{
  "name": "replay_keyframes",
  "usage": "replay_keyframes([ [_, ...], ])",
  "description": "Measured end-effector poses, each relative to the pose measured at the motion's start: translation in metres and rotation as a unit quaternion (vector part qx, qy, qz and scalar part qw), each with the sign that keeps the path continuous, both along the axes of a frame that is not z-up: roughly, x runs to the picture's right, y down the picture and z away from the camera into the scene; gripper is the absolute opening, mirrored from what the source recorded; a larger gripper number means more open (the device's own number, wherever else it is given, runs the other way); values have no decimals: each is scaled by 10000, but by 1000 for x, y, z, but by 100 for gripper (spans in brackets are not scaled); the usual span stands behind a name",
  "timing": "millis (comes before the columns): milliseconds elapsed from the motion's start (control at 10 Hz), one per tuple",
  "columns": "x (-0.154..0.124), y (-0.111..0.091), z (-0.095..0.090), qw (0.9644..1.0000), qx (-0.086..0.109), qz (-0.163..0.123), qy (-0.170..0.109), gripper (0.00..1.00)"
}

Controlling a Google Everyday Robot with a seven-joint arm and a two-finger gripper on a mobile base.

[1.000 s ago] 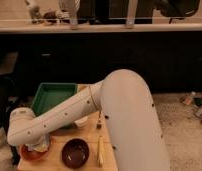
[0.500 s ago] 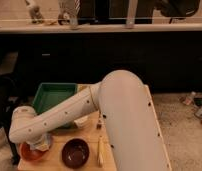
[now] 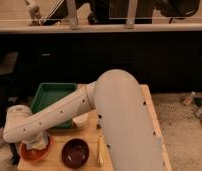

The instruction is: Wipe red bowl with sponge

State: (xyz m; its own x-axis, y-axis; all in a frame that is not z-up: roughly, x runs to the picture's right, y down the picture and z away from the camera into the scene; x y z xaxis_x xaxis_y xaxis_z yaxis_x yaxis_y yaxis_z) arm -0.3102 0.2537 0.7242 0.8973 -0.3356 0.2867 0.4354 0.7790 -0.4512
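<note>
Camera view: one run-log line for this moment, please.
gripper: down in red bowl | sponge: hidden | dark bowl: beside, untouched

Bulky white rounded arm (image 3: 94,110), rows of small dark screws, gripper (image 3: 36,142) over bowl

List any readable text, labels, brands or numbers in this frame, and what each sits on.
None readable.
White arm: no markings, only small dark dots.
Green tray, red bowl, dark bowl, wooden table: no text.
Pincer, down in the red bowl: no label visible.
Items on the floor at right: too blurred to read.
</note>
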Motion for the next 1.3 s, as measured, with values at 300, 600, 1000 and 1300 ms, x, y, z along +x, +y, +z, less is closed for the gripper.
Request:
replay_keyframes([
  [300, -6, 9, -15, 9998, -25, -155, -153, 48],
  [600, 1, 20, -25, 9996, -95, -225, -174, 48],
  [1000, 25, 8, -13, 9999, -66, -110, 85, 48],
  [1300, 23, -4, 1, 9998, -44, -151, 133, 48],
])
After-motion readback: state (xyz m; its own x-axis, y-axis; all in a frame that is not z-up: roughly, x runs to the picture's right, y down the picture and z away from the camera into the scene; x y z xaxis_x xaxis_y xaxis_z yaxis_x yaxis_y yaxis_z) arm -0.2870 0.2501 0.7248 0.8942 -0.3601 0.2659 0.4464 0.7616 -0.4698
